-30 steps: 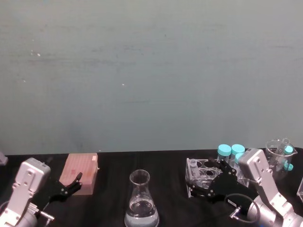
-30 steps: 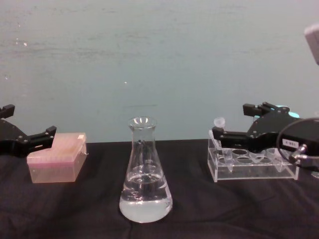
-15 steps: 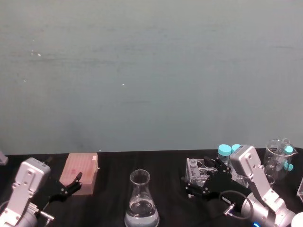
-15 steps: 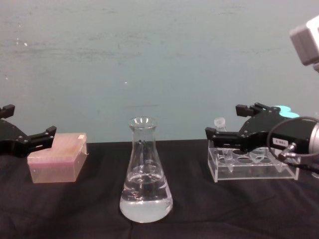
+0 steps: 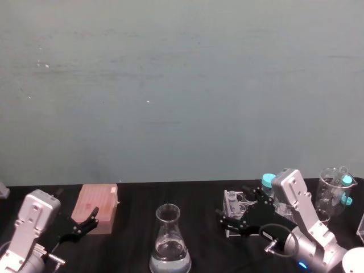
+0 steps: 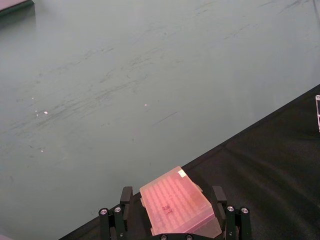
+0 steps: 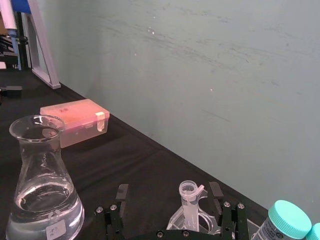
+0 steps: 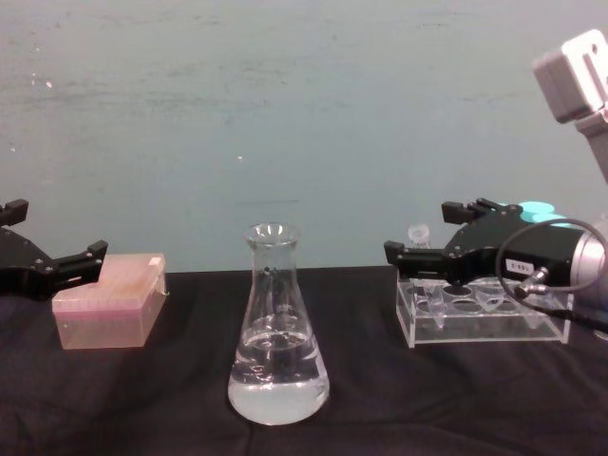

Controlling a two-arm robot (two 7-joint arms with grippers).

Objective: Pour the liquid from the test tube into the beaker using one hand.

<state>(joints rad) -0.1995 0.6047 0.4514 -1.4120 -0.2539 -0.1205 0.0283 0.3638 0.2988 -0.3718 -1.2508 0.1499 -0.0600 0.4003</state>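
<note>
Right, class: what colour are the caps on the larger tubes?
Teal. The caps show best in the right wrist view.

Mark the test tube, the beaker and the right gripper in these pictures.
test tube (image 7: 189, 206): right wrist view, on its clear body just below the rim.
beaker (image 8: 277, 313): head view, on its glass wall at the far right.
right gripper (image 7: 169, 191): right wrist view, midway between its open jaws.

A laboratory bench: on a black-covered table (image 8: 171, 404) against a plain grey-green wall stand a conical flask (image 8: 277, 332) of clear liquid, an acrylic tube rack (image 8: 480, 323) with teal-capped tubes (image 5: 268, 181), a glass beaker (image 5: 334, 186) far right, and a pink pipette-tip box (image 8: 106, 302) left.
</note>
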